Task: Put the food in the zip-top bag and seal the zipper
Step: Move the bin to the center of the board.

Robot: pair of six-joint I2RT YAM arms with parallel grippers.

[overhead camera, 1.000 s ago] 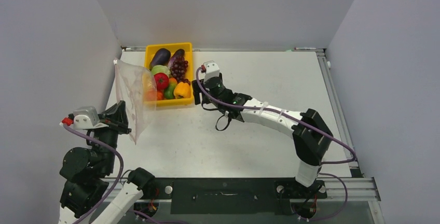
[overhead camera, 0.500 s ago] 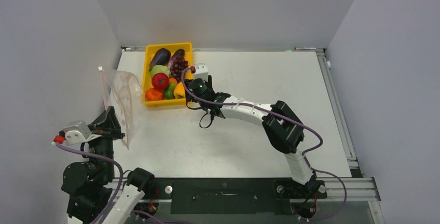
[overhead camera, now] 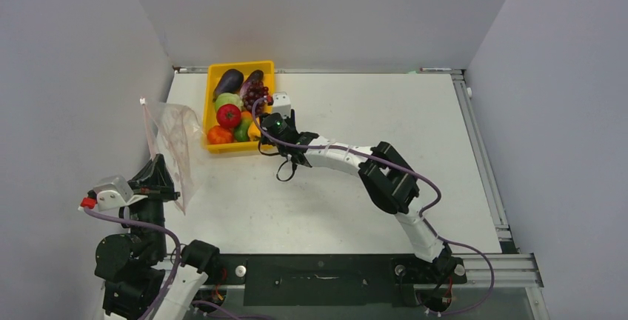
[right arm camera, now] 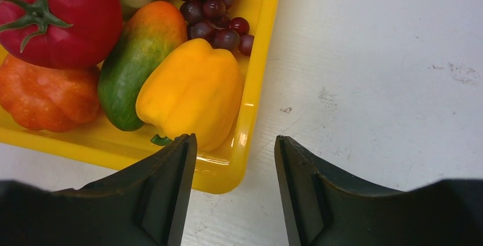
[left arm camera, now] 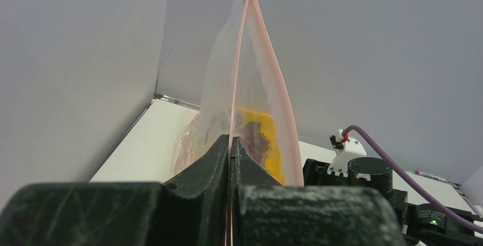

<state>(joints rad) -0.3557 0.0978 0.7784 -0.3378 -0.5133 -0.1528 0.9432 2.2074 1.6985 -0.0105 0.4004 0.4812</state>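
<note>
Here, white table (overhead camera: 333, 209), perhaps scuffed, grey walls (overhead camera: 318, 16).

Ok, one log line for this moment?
left gripper: shut on bag, upright | right gripper: open, over tray rim by yellow pepper | food: in tray | zipper: unsealed

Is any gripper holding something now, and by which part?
The left gripper is shut on the zip-top bag, pinching its pink zipper. The right gripper is open and holds nothing.

tray (right arm camera: 222, 175): yellow
tomato (right arm camera: 57, 18): red, green stalk
pepper (right arm camera: 191, 89): yellow
grapes (right arm camera: 213, 12): purple-red
eggplant (overhead camera: 228, 81): dark purple
bag (overhead camera: 176, 138): clear, pink-red dots
zipper (left arm camera: 272, 66): pink
right gripper (right arm camera: 233, 143): black
cable (left arm camera: 398, 166): purple
table (right arm camera: 370, 86): white
wall (overhead camera: 318, 9): grey
</note>
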